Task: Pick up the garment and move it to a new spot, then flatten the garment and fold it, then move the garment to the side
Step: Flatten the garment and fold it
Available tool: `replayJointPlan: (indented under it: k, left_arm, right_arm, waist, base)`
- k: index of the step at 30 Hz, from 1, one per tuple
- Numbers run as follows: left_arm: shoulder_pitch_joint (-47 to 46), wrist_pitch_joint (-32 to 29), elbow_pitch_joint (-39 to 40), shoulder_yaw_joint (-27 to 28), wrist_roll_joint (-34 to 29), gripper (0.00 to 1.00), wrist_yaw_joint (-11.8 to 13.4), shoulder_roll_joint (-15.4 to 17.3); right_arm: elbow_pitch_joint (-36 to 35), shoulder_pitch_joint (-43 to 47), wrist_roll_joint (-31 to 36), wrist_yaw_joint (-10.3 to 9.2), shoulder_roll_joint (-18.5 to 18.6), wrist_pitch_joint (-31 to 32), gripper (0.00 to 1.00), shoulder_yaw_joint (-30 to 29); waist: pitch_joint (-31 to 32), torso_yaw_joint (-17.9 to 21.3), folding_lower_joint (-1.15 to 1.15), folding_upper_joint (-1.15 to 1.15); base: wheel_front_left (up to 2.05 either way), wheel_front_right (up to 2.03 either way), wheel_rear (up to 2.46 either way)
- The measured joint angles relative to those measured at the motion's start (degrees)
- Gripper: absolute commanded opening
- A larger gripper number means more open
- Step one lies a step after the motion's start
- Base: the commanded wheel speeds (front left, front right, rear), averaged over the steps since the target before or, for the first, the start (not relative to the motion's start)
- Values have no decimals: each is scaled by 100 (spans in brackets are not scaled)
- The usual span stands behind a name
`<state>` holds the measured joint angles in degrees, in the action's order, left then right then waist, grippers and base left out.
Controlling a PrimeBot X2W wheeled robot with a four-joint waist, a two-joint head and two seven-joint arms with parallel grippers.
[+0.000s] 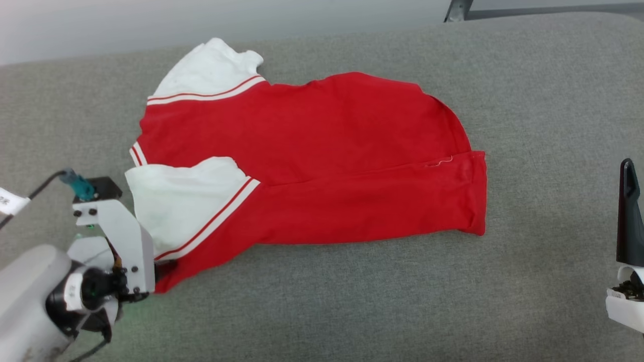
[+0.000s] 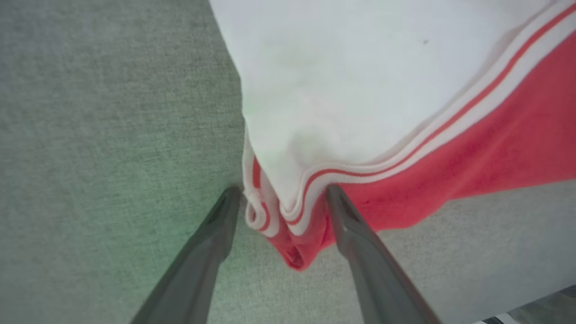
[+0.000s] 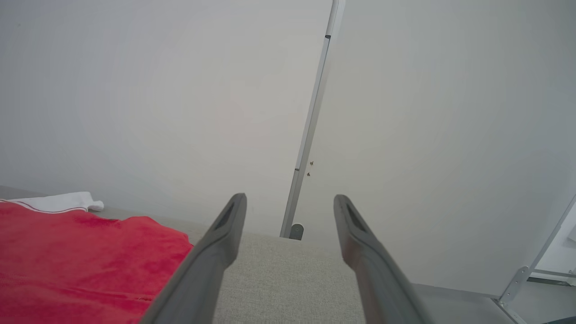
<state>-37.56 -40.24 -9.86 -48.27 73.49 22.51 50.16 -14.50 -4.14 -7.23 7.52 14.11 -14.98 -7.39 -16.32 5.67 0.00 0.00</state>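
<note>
The red jersey (image 1: 322,166) lies spread on the grey fabric bench (image 1: 352,311), with one long side folded over itself. The left hand (image 2: 283,191) is released. Its jaws stand apart on either side of the bunched striped corner below the white sleeve (image 2: 360,81), not pinching it. The right hand (image 3: 290,198) is also released and grasps nothing, with the jersey lying off to its left.
</note>
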Motion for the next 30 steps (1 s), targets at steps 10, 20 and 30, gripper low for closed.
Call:
replayJointPlan:
  k: [10,20,30]
  left_arm:
    - [-123,-110,-352,38,156,0,-229,-133]
    - [-38,-175,120,60,165,0,65,69]
    - [-4,-7,357,-47,31,0,64,-187]
  right_arm:
    - [32,-1,-91,0,-19,-1,100,-21]
    - [359,8,-490,0,131,535,100,129]
    - [664,-275,-1673,-1,606,3526,100,783]
  waist:
    - [-102,-19,0,0]
    - [-66,-178,0,0]
    - [14,-508,0,0]
  base:
    - [0,0,0]
    - [0,0,0]
    - [0,0,0]
